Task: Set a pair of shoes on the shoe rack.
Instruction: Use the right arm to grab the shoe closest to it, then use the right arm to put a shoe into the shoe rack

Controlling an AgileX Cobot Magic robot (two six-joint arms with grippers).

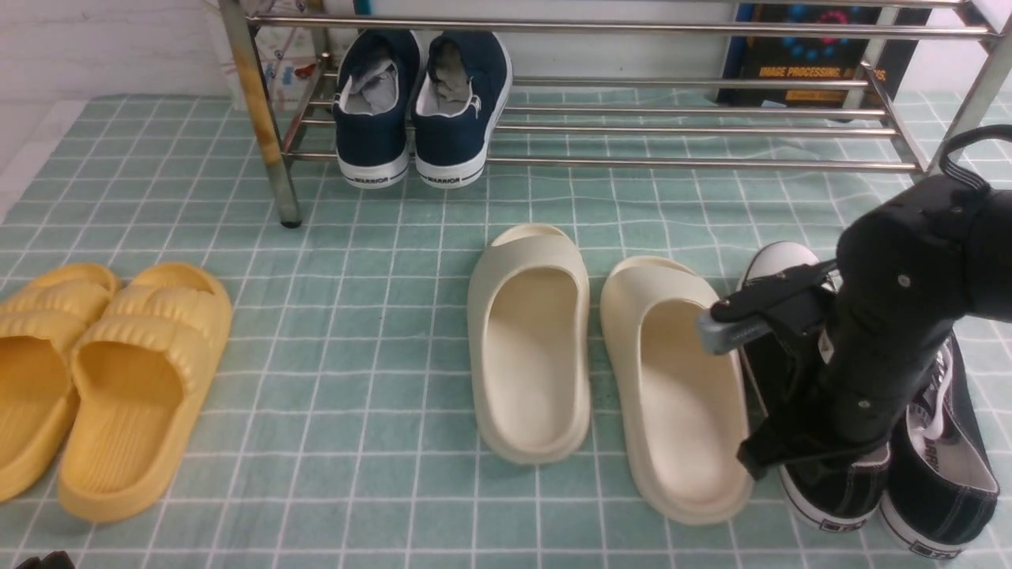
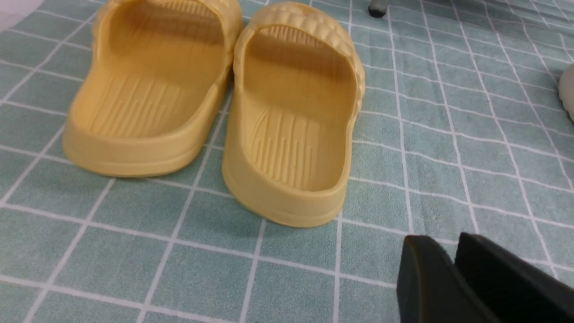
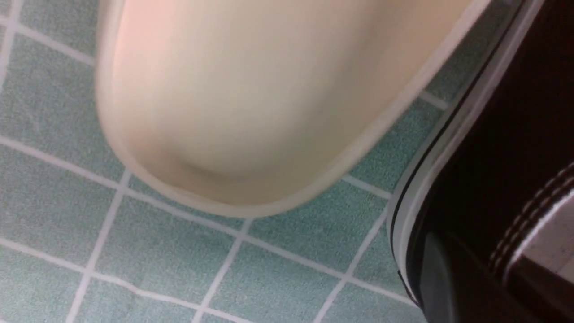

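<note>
Right gripper (image 3: 448,246): clenched, fingers low against the side of one black sneaker (image 1: 838,491) near its collar. Can't tell if canvas is pinched between them. That sneaker sits on the checked cloth (image 1: 332,442), sole down, toe cap toward the rack, partly hidden by the gripper.

Just to the gripper's right: second black sneaker (image 1: 941,506), beside the first, also on the cloth, white laces showing. Just to its left: one cream slide (image 1: 688,403), then the other cream slide (image 1: 530,356) past a narrow gap. Both have openings up.

Farther ahead of the gripper: chrome shoe rack (image 1: 711,165), running across the far side. Navy sneakers (image 1: 451,146) sit on its lower shelf, ahead and well left of the gripper, heels out. Dark printed box or book (image 1: 814,79) behind the rack, right part.

Farthest left of the right gripper: two yellow slippers (image 1: 142,395) on the cloth, together.

Left gripper (image 2: 444,237): above the cloth near the yellow slippers, fingers close together, nothing seen between them. Can't tell if fully closed.
</note>
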